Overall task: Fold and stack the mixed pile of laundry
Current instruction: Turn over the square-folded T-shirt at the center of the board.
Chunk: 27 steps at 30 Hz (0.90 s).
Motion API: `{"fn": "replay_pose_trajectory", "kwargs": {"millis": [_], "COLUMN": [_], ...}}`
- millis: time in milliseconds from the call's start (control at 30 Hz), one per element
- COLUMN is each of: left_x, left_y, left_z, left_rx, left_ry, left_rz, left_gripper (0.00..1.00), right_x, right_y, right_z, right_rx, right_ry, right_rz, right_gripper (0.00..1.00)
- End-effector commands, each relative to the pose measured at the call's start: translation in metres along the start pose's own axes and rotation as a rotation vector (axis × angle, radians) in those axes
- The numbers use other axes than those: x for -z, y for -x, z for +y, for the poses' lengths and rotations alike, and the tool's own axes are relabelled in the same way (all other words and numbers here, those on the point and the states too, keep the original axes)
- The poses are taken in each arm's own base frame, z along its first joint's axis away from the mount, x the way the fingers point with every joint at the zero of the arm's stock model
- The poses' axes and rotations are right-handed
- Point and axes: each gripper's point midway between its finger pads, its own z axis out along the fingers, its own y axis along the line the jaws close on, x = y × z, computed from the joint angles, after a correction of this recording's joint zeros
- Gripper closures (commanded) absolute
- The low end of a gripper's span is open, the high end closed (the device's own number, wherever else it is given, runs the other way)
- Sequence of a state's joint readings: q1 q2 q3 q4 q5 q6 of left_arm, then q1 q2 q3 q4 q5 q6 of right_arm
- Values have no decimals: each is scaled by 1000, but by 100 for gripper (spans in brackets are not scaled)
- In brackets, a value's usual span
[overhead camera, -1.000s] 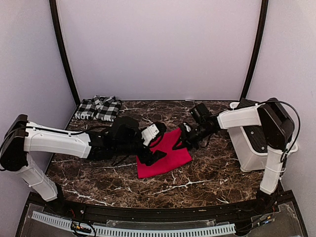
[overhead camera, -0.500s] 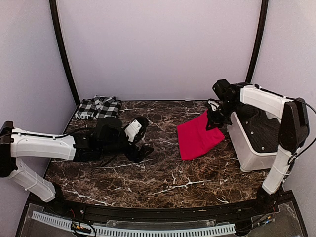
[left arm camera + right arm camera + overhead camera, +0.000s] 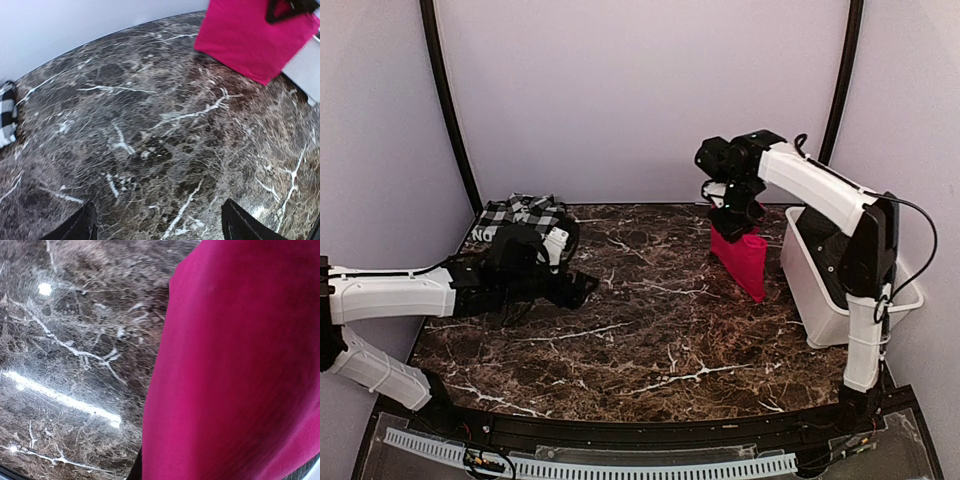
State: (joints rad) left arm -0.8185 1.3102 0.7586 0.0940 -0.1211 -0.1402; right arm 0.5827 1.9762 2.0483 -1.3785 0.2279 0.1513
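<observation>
Hanging red garment (image 3: 746,262) droops directly under the right end effector (image 3: 732,222) clamping it (beside bin (image 3: 817,292)).

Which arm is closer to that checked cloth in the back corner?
Left. The left gripper sits just in front of the checked garment; the right gripper holds the red garment up across the table.

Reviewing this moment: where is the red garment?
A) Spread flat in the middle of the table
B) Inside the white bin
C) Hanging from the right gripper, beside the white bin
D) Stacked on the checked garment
C: the red garment hangs from the right gripper, which is shut on its top edge, just left of the white bin. It is neither in the bin nor near the checked garment.
</observation>
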Motion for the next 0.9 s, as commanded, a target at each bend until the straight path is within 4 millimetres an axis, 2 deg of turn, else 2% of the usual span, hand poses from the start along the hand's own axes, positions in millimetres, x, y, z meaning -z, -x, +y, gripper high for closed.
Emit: {"fn": "replay_pose_trajectory", "kwargs": {"millis": [0, 33, 133, 267, 367, 467, 600, 733, 867], "left_x": [25, 28, 43, 55, 60, 61, 63, 63, 60], "left_y": [3, 1, -4, -11, -17, -23, -29, -34, -37], "left_z": [44, 56, 75, 95, 103, 110, 119, 123, 118], "left_rx": [231, 291, 392, 509, 557, 599, 674, 731, 745], "left_ry": [90, 117, 156, 211, 229, 249, 267, 262, 235], "left_rz": [-22, -19, -16, -17, -9, 0, 4, -1, 11], "left_gripper": [15, 15, 16, 16, 17, 17, 17, 17, 17], "right_x": [-39, -48, -73, -97, -103, -102, -79, -25, 31], "right_y": [-14, -15, -22, -48, -64, -74, -71, -50, -38], "right_z": [66, 86, 149, 224, 260, 285, 316, 345, 360], "right_rx": [194, 235, 341, 470, 525, 510, 503, 511, 562], "right_ry": [-104, -110, -105, -100, -101, -40, 100, 328, 548], "right_rz": [150, 164, 188, 205, 195, 195, 125, -44, -198], "right_gripper": [100, 100, 100, 100, 100, 98, 71, 50, 39]}}
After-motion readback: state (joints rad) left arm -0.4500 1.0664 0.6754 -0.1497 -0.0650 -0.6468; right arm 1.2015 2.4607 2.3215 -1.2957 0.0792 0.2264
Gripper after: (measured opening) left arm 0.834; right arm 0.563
